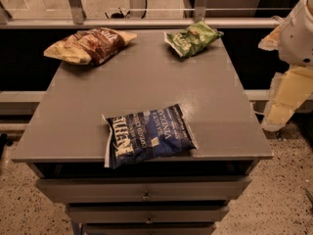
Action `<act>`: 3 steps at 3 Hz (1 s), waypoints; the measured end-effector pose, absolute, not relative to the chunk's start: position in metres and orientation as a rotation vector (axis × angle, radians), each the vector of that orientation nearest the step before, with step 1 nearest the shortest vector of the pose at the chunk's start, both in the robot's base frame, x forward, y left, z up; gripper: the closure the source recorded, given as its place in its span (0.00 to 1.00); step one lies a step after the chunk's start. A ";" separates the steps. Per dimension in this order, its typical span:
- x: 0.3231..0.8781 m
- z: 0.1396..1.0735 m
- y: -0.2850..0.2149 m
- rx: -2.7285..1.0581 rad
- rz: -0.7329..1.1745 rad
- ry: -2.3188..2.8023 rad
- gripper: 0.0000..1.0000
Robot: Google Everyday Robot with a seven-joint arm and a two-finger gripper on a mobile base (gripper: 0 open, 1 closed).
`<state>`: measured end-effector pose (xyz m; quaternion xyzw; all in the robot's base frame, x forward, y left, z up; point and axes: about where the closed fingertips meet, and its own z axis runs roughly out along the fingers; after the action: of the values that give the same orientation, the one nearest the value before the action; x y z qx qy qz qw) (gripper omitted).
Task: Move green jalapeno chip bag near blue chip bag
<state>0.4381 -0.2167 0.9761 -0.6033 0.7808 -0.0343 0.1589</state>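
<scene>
camera view: green jalapeno chip bag (pixel 192 38) at the far right corner, blue chip bag (pixel 146 135) on the near edge. my gripper (pixel 286 99) hangs beyond the right edge, open or closed i can't tell. i'd pinch mid-bag, lift clear, then carry.

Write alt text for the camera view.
Three chip bags lie on a grey drawer cabinet: the blue chip bag at the front edge, the green jalapeno chip bag at the back right, a brown-and-yellow bag back left. The gripper hangs beside the cabinet's right side.
</scene>
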 end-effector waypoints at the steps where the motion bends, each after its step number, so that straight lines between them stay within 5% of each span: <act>1: 0.438 0.976 -0.217 -1.725 -0.098 2.232 0.00; 3: 0.504 0.964 -0.227 -1.720 -0.124 2.131 0.00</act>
<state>0.5038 -0.2271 0.9643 -0.6150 0.7618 -0.0442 0.1987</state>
